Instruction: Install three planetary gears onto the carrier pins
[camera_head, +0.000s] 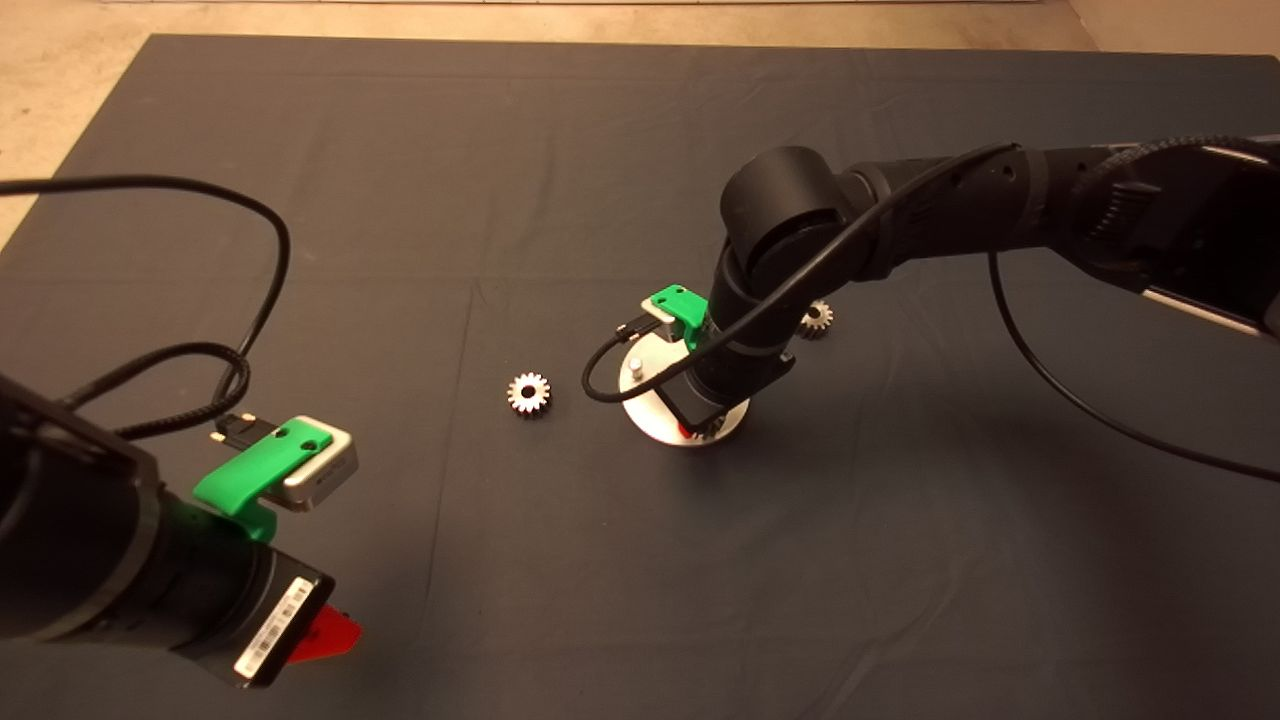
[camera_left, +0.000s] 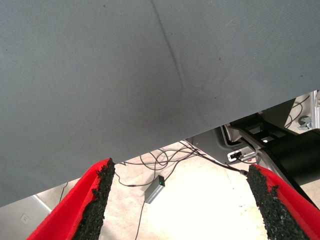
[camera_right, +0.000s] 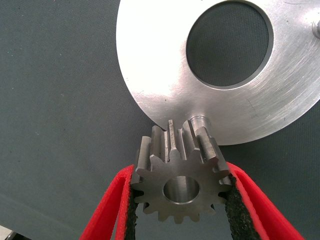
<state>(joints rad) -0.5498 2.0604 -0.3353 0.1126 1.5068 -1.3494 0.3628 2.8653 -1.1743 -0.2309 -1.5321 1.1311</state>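
My right gripper (camera_head: 700, 428) is shut on a grey planetary gear (camera_right: 182, 185) and holds it over the near rim of the silver carrier disc (camera_head: 640, 388). In the right wrist view the gear is gripped by its teeth between the two pads, and its centre hole is empty. One carrier pin (camera_right: 200, 121) stands bare just beyond the gear, close against its teeth. A second pin (camera_right: 316, 27) shows at the disc's (camera_right: 160, 75) edge. Two more gears lie on the mat: one (camera_head: 528, 393) left of the disc, one (camera_head: 817, 318) behind the right arm. My left gripper (camera_head: 330, 635) is parked at the lower left, open and empty.
The right arm (camera_head: 900, 230) reaches in from the right and hides most of the disc in the head view. A black cable (camera_head: 250, 300) loops over the mat at the left. The left wrist view looks past the mat's edge (camera_left: 165, 145) at cables on the floor.
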